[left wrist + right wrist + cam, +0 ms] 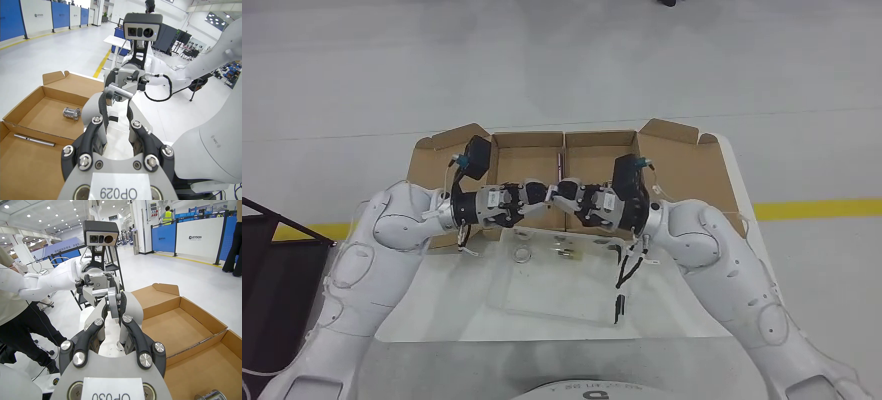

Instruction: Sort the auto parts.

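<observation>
Currently the part, a bright metal disc with a short shaft off one face, hangs in the air above the table, just beside the box, at the spot where both arms meet. Right gripper is clamped across the disc's flat faces, with the shaft sticking out sideways past one pad. Left gripper sits tip to tip with it, right at the part; cannot tell whether it has hold. Judgement on handling: solid metal, so stiff, not fragile, heavy for its size. Polished surfaces are likely slippery against rubber pads. Disc faces look the best hold: flat, parallel, weight close to the pads. Shaft is round and smooth and may twist or slide in a pinch; if taken there, take it close to the disc. A short drop onto cardboard should do it no harm. Box is open-topped and divided; one compartment holds a thin rod, the adjoining one a slotted sleeve, both lying flat. A few small parts lie on the table below the arms.
</observation>
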{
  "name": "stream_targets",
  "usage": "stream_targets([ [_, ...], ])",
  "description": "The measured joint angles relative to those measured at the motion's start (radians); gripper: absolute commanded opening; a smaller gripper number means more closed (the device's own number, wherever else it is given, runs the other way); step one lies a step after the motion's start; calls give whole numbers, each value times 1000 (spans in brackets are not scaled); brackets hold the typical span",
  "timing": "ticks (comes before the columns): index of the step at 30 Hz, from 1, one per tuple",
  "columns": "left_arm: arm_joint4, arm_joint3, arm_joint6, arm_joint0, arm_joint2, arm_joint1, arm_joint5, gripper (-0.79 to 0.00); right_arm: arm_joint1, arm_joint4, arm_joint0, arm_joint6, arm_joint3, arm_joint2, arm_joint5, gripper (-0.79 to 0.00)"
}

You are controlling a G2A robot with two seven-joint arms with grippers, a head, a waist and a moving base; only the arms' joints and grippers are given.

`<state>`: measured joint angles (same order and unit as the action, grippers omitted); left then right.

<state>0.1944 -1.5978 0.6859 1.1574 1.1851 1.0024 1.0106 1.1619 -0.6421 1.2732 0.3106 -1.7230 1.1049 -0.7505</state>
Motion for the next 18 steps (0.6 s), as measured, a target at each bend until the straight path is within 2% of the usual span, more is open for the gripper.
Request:
stream_targets([
  [3,-1,-2,-2,1,2,-4,1,-603,0,3,-2,9,-1,-5,0,-785],
  [9,6,-10,-11,8,3,-10,1,-631,-2,9,-2,16,-4,-14,-8,-785],
  [18,16,-16,-4,13,-7,-18,2,-616,-5,11,6,24,-10,-21,-25,-785],
])
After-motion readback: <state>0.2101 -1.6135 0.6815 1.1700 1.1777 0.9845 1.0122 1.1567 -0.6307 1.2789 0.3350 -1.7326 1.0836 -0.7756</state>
